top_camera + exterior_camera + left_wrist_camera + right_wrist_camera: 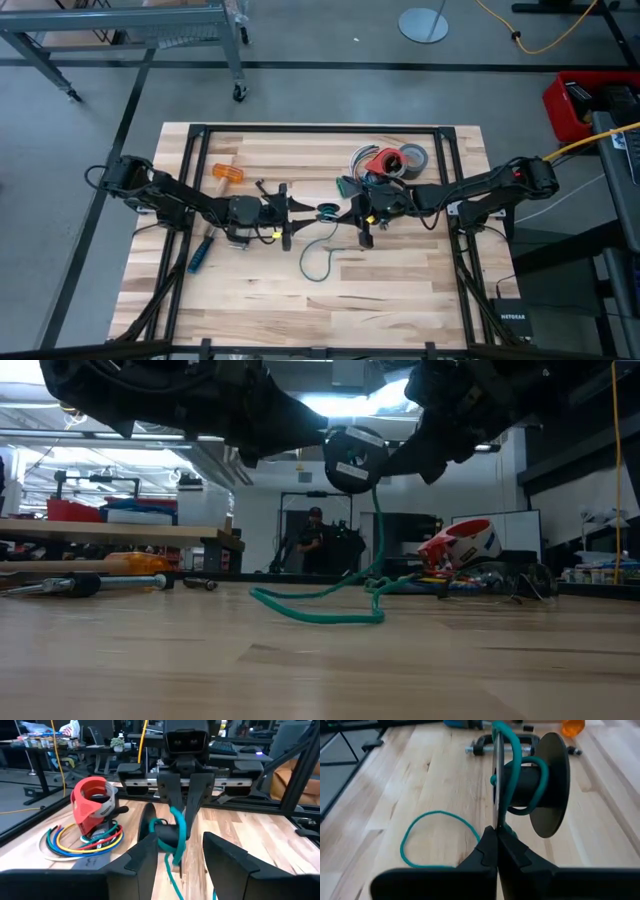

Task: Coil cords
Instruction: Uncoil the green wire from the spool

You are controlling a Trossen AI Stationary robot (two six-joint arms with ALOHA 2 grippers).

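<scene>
Two grippers meet midair; right gripper [496, 837] pinches spool [540, 782], teal cord [432, 837] wound.

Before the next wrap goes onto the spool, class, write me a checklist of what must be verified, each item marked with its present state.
1. Right gripper shut on the black spool, gripping one flange: ok.
2. Spool lifted clear of the table, seen in the low view: ok.
3. Teal cord already wound around the spool's core: ok.
4. Left gripper open, fingers either side of the spool, not holding the cord: ok.
5. Loose cord lying on the table as an open loop, free of knots: ok for the loop; cannot tell nearer the tape rolls.
6. Cord's free end located: cannot tell.
</scene>
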